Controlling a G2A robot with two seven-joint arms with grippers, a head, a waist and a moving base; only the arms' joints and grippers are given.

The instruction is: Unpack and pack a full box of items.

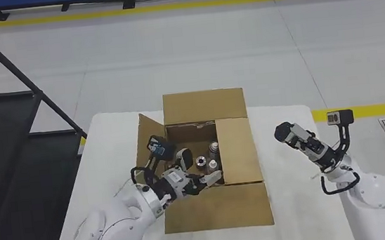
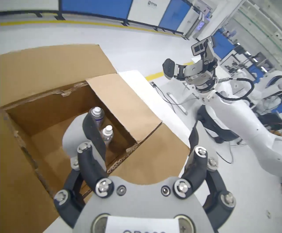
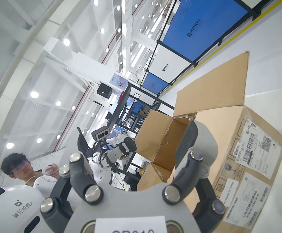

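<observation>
on the white table [image 1: 110,146] stands an open cardboard box [image 1: 204,106], three flaps folded outward and the right one lying inward over the right part of the box. deep inside, against the wall on the robot's right, a spray can [image 2: 96,112] with a silver top stands upright. a small bottle [image 2: 108,130] with a white cap stands just beside it, on the nearer side. from above, both show as pale tops in the dark opening, the spray can [image 1: 214,148] farther back and the small bottle [image 1: 212,164] closer to the robot.

the left gripper [image 1: 209,176] hangs over the near part of the opening, close to the right flap [image 1: 239,159]. in its own wrist view the left gripper [image 2: 143,134] has its fingers [image 2: 93,130] spread wide with nothing between them. one finger lies in front of the can and bottle, and whether it touches either i cannot tell.

the right gripper [image 1: 283,133] is held up in the air off the box's right side, well apart from it, pointing toward the box. in its wrist view the right gripper [image 3: 135,143] is spread too, with nothing between its pads, and past it the box wall carries white labels [image 3: 253,143].
</observation>
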